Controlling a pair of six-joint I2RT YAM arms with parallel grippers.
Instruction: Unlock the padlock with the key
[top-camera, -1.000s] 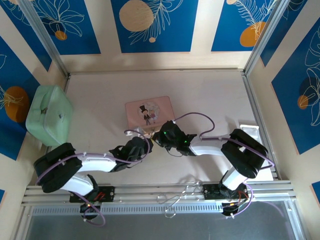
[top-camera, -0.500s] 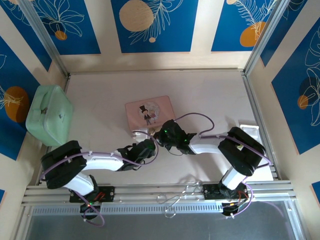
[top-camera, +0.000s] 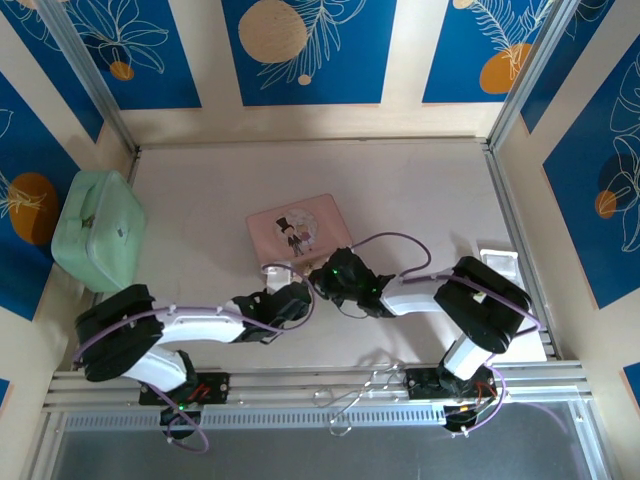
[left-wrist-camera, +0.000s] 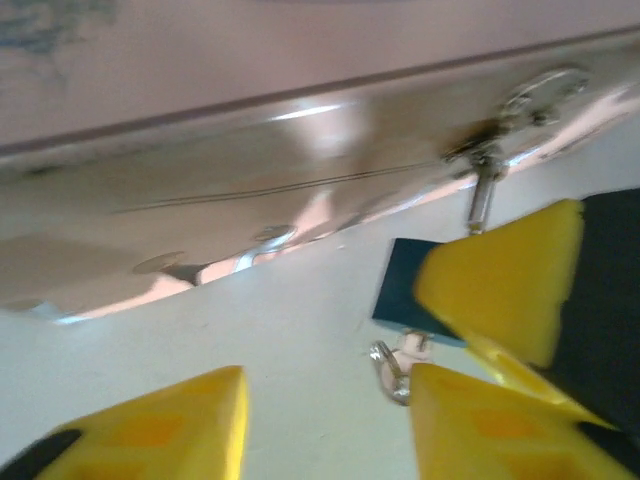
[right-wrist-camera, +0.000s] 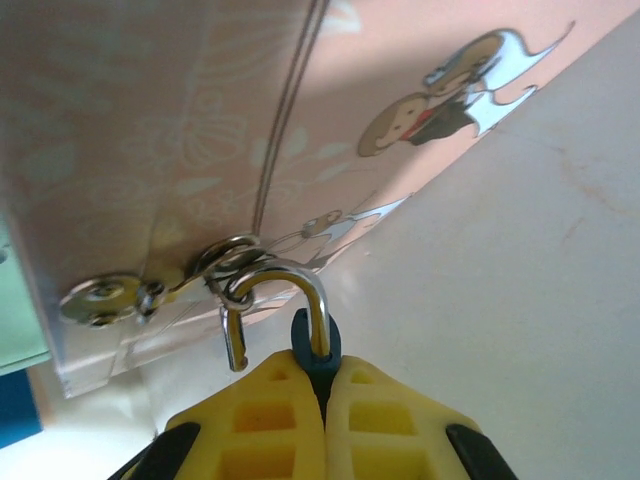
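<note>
The right gripper (right-wrist-camera: 322, 380) was clamped shut on the blue padlock (right-wrist-camera: 316, 345), which hung from the hasp (right-wrist-camera: 225, 262) at the pink box's (right-wrist-camera: 150, 120) near edge, apparently to steady it, while the left gripper (left-wrist-camera: 325, 410) was moving just left, jaws apart and empty.

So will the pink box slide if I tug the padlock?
Probably: the shackle of the padlock runs through a ring on the pink box, so a tug from the right hand passes on. The box lies flat on the smooth table and looks light. Low and wide, it shouldn't tip.
</note>
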